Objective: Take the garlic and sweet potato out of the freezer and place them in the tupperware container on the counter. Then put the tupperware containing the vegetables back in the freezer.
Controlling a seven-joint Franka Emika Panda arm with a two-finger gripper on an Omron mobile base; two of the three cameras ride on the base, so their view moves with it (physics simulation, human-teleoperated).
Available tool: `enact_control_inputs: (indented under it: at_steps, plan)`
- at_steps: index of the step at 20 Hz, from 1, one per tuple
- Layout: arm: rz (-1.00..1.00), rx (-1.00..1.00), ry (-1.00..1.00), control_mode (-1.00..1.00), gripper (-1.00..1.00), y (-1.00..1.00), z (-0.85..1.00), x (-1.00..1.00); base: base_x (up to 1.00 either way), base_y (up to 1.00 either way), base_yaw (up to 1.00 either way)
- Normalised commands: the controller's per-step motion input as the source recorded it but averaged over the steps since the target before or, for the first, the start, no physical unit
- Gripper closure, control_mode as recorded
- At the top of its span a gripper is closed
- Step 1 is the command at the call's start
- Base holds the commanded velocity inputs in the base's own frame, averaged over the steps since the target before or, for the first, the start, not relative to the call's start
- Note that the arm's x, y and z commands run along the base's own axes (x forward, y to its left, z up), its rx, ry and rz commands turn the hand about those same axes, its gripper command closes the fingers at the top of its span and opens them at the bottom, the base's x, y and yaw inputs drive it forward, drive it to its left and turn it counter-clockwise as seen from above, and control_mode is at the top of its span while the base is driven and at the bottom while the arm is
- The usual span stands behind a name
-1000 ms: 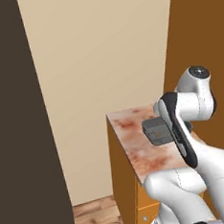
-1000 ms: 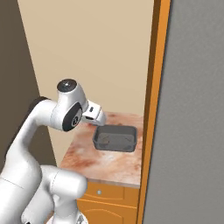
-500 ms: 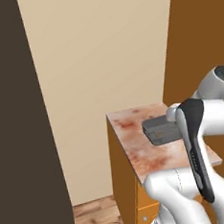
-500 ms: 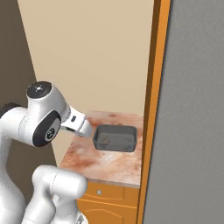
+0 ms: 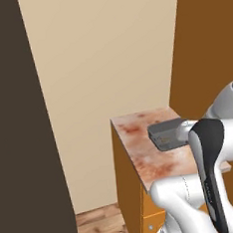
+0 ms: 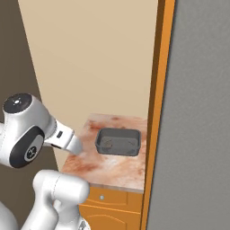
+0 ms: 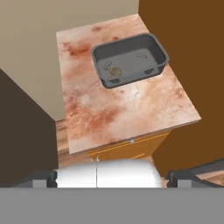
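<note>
The tupperware container [image 7: 130, 59], a shallow dark grey tub, stands on the pinkish marbled counter [image 7: 118, 109] near its far right corner. A small tan lump [image 7: 115, 72] lies in the tub's left part and looks like the garlic. The sweet potato is out of view. My gripper [image 7: 111, 178] hovers in front of the counter's near edge, well short of the tub, open with nothing between its tips. The tub [image 6: 118, 141] also appears in the right base view, beside the freezer's flat grey door [image 6: 197, 112]. My arm partly hides the tub [image 5: 164, 132] in the left base view.
An orange wooden panel [image 6: 156, 103] runs between the counter and the grey door. A dark brown tall panel [image 5: 19, 127] stands left of the counter, with a beige wall [image 5: 103, 54] behind. Cabinet drawers with round knobs [image 7: 132, 141] sit under the slab.
The arm has swung and drawn the hand back from the tub toward the counter's near side. The gripper stayed open and the tub has not moved.
</note>
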Motion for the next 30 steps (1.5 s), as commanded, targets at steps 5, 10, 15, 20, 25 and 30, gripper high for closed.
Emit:
enact_control_inputs:
  at_steps: [5,10,15,20,25,30]
  plan:
    - [0.0,0.0,0.08,-1.0,-1.0,0.19,0.0,-0.11,0.0,0.0,0.0]
    - [0.0,0.0,0.02,1.0,-1.0,0.05,0.0,-0.01,-0.39,0.16,0.0]
    - [0.0,0.0,0.0,1.0,-1.0,0.0,0.0,0.0,-1.0,0.09,0.0]
    - [0.0,0.0,0.0,1.0,-1.0,0.0,0.0,0.0,-1.0,0.0,-0.02]
    - [0.0,0.0,0.0,1.0,-1.0,0.0,0.0,0.0,-1.0,-0.06,-0.05]
    - [0.0,0.0,0.0,1.0,-1.0,0.0,0.0,0.0,-0.53,-0.69,-0.03]
